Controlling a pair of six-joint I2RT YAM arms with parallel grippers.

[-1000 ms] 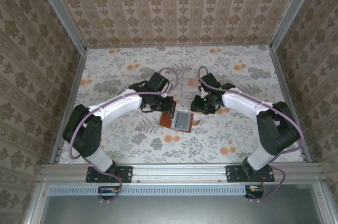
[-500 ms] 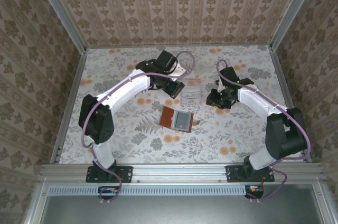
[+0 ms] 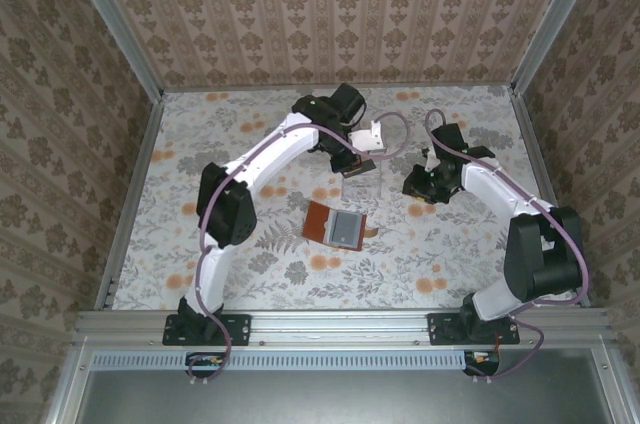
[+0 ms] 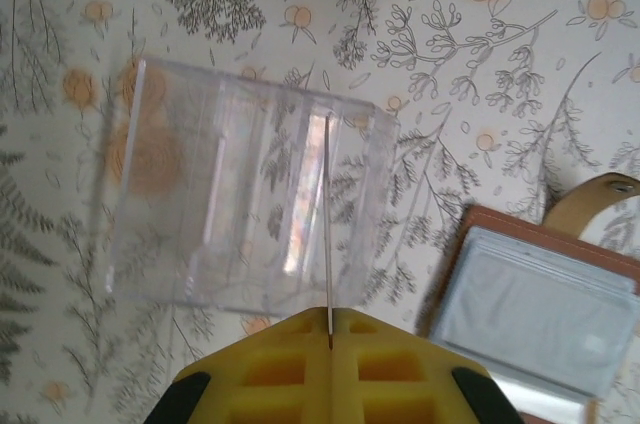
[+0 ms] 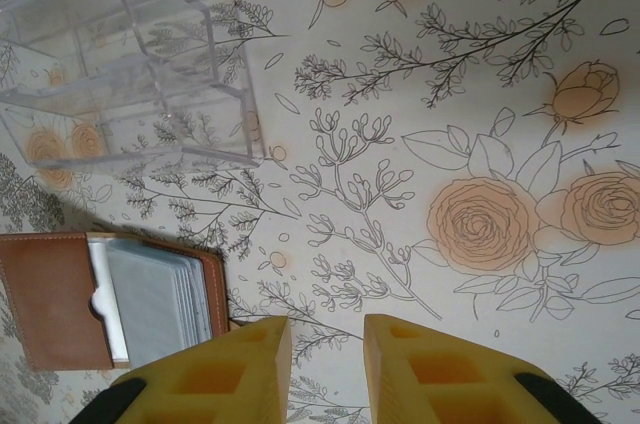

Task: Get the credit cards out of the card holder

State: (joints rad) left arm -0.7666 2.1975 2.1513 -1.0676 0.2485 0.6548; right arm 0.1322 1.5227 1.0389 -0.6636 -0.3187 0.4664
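The left gripper [image 4: 330, 326] is clenched, its yellow foam pads [image 4: 270, 369] pressed together on a single thin credit card [image 4: 328, 204]. The card shows edge-on as a fine line running straight out ahead of the fingertips. Directly ahead of and beneath that gripper sits a clear plastic tray with upright dividers [image 4: 200, 194], and the card's far end hangs over one of its slots (whether it touches the tray I cannot tell). Off to the right of the left gripper, close beside its fingers, the small flat brown leather card holder [image 4: 540, 314] lies open on the floral-printed tabletop [image 5: 450, 94], grey-blue lining up and its tan strap tab [image 4: 590, 209] pointing away. The right gripper [image 5: 325, 344] is released, its two yellow fingers [image 5: 215, 374] parted with bare tabletop showing between them and nothing held. The card holder lies just left of its fingertips, a stack of pale grey-blue layers [image 5: 160, 304] showing in the open side, and the tray stands ahead and to the left. From above, the holder [image 3: 335, 227] lies nearer the arm bases than either gripper.
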